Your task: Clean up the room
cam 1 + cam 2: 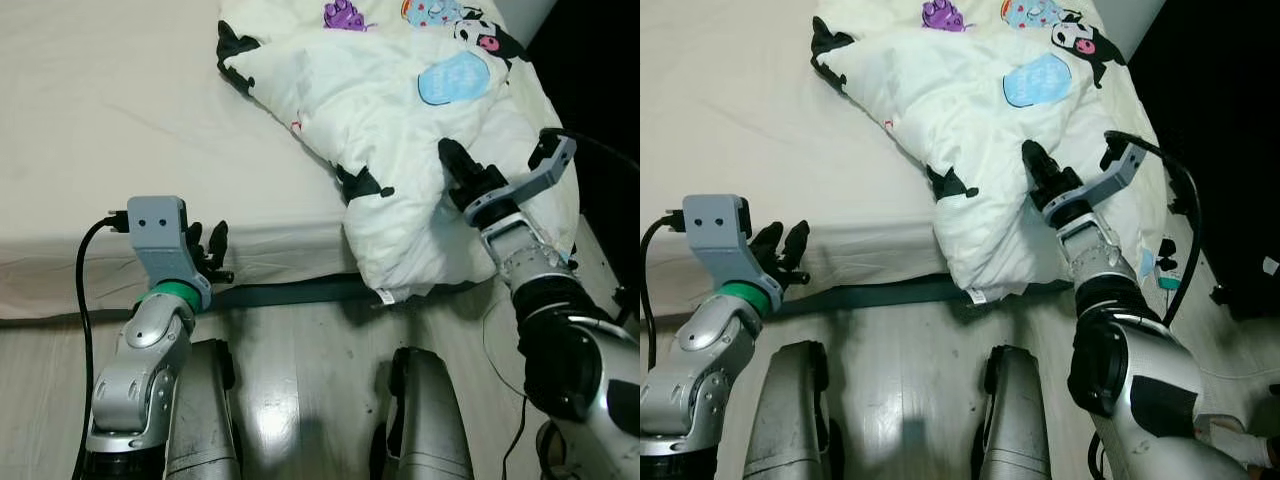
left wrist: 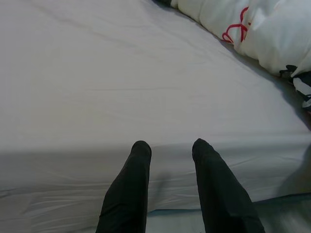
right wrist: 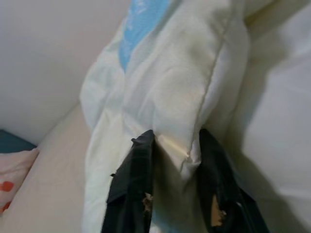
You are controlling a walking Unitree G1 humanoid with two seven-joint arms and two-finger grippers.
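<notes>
A white duvet (image 1: 400, 120) with cartoon prints lies bunched on the right side of the bed, one corner hanging over the front edge. My right gripper (image 1: 452, 160) reaches into it from the right, and in the right wrist view its fingers (image 3: 141, 165) are open around a fold of the duvet (image 3: 180, 97). My left gripper (image 1: 207, 242) hovers at the front edge of the mattress (image 1: 120, 110), well left of the duvet. In the left wrist view the left gripper (image 2: 170, 145) is open with nothing between its fingers, pointing over the bare white sheet (image 2: 121, 73).
A dark teal bed base (image 1: 290, 292) runs under the mattress. Pale wood floor (image 1: 310, 380) lies in front, with my two legs on it. A black cable (image 1: 1185, 230) and small items (image 1: 1165, 265) sit on the floor at the right, beside a dark area.
</notes>
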